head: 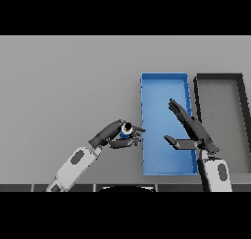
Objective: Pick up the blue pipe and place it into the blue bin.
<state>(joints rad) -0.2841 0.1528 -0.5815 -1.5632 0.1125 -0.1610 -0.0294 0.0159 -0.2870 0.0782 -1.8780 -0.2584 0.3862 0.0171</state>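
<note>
A plain grey table (pixel 63 81) fills the view (evenly lit, matte), with a dark strip along its near edge.

No readable text, labels, brands, numbers or signs on anything in view

A bare test bench, like a robot lab: a plain grey table (pixel 63 86) carrying only a blue bin (pixel 164 77) and a dark bin (pixel 220 77) side by side.

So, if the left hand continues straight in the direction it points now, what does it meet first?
The left hand, holding the blue pipe, points toward the blue bin. It would probably meet the bin's near side wall first, unless it is carried high enough to pass over; height is unclear.
</note>
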